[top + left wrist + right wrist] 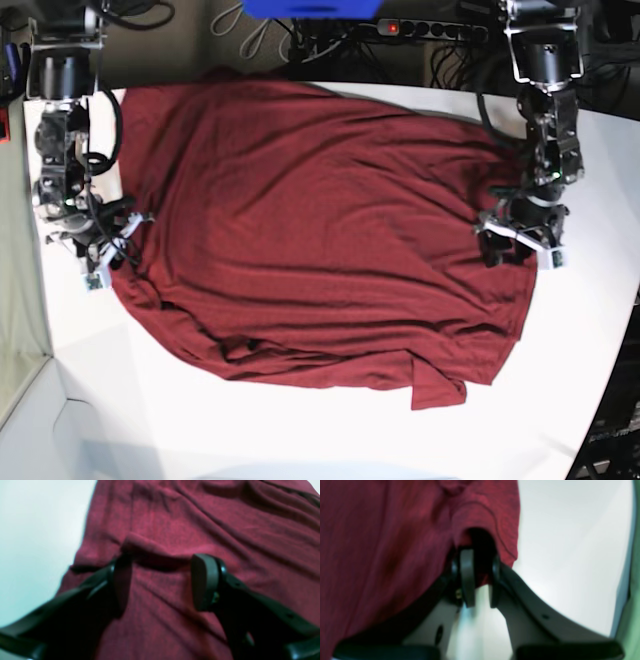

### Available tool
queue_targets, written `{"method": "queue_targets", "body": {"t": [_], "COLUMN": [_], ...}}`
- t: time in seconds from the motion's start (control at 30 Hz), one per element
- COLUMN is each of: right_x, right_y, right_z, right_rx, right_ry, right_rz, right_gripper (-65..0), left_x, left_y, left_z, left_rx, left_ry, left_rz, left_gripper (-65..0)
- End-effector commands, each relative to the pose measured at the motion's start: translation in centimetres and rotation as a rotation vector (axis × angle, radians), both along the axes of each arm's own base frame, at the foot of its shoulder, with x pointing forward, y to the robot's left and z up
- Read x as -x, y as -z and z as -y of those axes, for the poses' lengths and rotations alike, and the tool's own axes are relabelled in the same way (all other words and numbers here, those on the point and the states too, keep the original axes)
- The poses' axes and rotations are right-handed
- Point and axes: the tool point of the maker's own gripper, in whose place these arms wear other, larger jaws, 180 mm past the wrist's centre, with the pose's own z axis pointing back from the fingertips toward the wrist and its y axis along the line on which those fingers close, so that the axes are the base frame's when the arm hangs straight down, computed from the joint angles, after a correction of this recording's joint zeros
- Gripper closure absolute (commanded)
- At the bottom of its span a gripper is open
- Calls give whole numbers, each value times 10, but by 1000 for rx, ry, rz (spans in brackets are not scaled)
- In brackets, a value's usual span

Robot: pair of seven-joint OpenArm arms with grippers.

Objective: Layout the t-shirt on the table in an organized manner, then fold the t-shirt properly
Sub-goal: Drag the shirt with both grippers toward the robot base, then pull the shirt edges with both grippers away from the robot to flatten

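I'm looking down at the t-shirt [310, 230], which is lying spread across most of the table [330, 440], dark red and thin, rippled with soft creases. Its far edge is stopping short of the table's back rim; the near edge is bunching into a wavy fold, with one flap sticking out towards me. I'm seeing bare white tabletop along the near side and at both ends, so there is room there.

The right gripper [480, 580] is sitting at the shirt's edge on the base view's left. Its jaws are standing narrow, and a rounded hem loop of cloth is tucked between them; I'm reading that as a pinch on the fabric. White table is showing just beside it.

The left gripper [160, 580] is hovering over the shirt near its opposite edge. Its dark, smooth, rounded pads [203, 580] are standing well apart with nothing clamped; a small raised ridge of cloth is lying just beyond them. The weave there is looking heathered and slightly fuzzy, though the wrist view is blurred.
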Motion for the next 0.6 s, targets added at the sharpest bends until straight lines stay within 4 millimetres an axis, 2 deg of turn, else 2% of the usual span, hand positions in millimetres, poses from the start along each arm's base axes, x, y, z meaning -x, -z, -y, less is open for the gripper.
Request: {"method": "queue_targets", "body": {"t": [0.0,0.07,0.2,0.23,0.37,0.5,0.57], "right_x": [-1,-7,-23,-29,-56,-75,-82], "right_y": [0,3,0,-1,-14,-23,-31], "right_z": [10,14,36,39,50,42,39], "right_rx": [20,9,11,5,31,152,200], "right_ry": [11,22,60,68,72,-26,-59], "right_rz": [-17,-7,13,22,54,56,70], "right_gripper": [-80,-80,-81,-81,-81,-80,-79], "left_x": [14,16,18,11,9,-6,-16], "left_y": [16,20,24,21,19,1,-16], "left_z": [-12,-17,-34,-35,-51,-49,-46], "left_rx": [-29,-31,-53,-49,-68,-72,-80], "left_ry": [-25,-36,-51,-56,-70,-64,-52], "left_rz": [-83,-93,-115,-106,-116,-63,-15], "left_gripper": [-371,-371,-371,-371,-371,-371,-371]}}
